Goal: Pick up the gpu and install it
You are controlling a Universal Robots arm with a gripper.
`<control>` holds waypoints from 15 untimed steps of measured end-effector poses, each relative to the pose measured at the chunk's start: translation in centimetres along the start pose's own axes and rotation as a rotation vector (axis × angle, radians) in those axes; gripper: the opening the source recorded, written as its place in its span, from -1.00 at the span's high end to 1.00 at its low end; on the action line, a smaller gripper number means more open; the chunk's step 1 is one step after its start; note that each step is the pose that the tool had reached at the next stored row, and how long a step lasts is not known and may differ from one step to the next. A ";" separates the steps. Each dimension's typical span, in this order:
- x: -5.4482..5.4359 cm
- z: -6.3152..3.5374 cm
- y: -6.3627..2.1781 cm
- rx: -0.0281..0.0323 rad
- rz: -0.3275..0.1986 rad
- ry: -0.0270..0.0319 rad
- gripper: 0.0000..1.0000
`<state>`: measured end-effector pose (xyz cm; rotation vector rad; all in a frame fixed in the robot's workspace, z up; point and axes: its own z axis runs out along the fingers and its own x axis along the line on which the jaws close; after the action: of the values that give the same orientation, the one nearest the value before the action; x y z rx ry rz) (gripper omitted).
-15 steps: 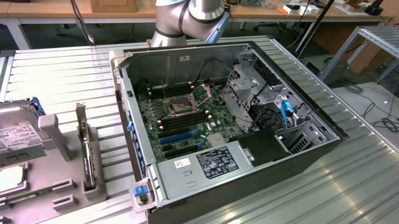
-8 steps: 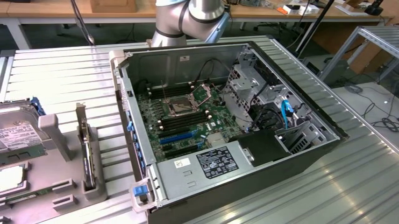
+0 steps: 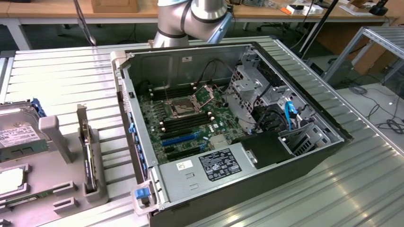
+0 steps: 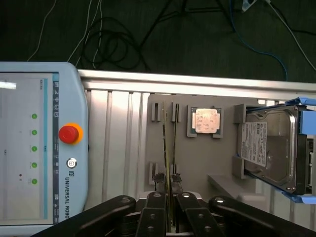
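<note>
Our gripper (image 4: 168,185) hangs over the gray holder (image 4: 197,163), jaws narrowly parted. The gpu (image 4: 165,143) is held on edge between them, its long axis running along the jaw gap.

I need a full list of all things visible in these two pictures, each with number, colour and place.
computer case: 1, black, open, on the table
table: 1, silver, under everything
motherboard: 1, green, inside the case
holder: 1, grey, on the table
hard drive: 1, silver in blue bracket, on the holder
processor: 1, silver, holder pocket beside the hard drive
dark card: 1, dark, upright in the holder
gpu: 1, green, on edge in the hand
teach pendant: 1, pale with red button, beside the holder
cables: several, mixed colours, floor
robot arm: 1, silver, behind the case
hand: 1, black, over the holder
</note>
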<state>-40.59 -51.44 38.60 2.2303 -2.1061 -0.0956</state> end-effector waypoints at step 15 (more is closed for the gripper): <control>-2.3 -1.63 -1.83 -0.0001 0.000 0.0001 0.72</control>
<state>-38.75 -49.02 40.04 2.2303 -2.1060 -0.0956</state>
